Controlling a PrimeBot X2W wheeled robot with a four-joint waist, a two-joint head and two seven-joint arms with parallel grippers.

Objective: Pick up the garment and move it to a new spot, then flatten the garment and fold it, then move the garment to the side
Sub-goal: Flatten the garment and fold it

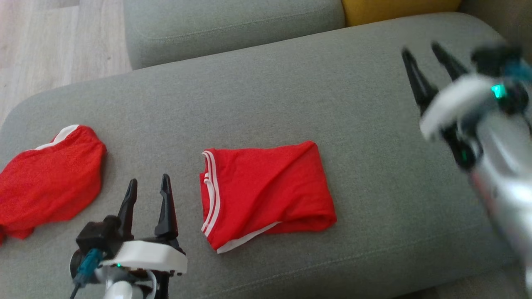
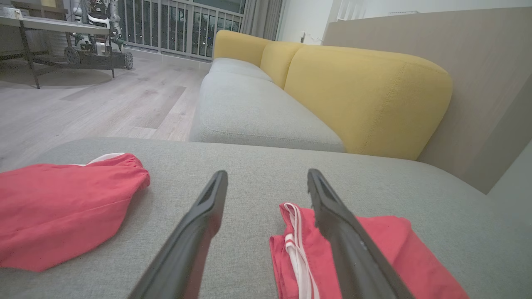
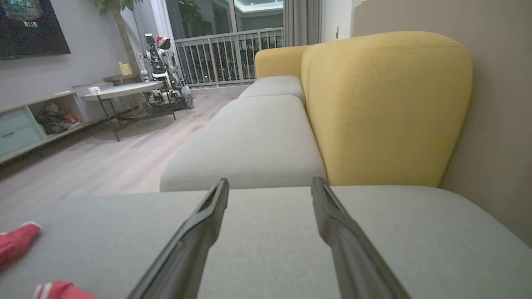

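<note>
"What are the grippers doing?"

"Both are standing wide and carrying nothing. The left gripper is hovering just beside the striped edge of the red garment. The right gripper is hanging well off to the other side, above bare cushion."

"So how far along is it?"

"The garment is lying folded mid-seat, so I'm guessing only the shift to the side is remaining. A second red garment is sitting near the seat's left end, perhaps already done."

"And the room?"

"I'm looking at a grey sofa seat and a yellow backrest, with a wooden floor running toward a table."
</note>
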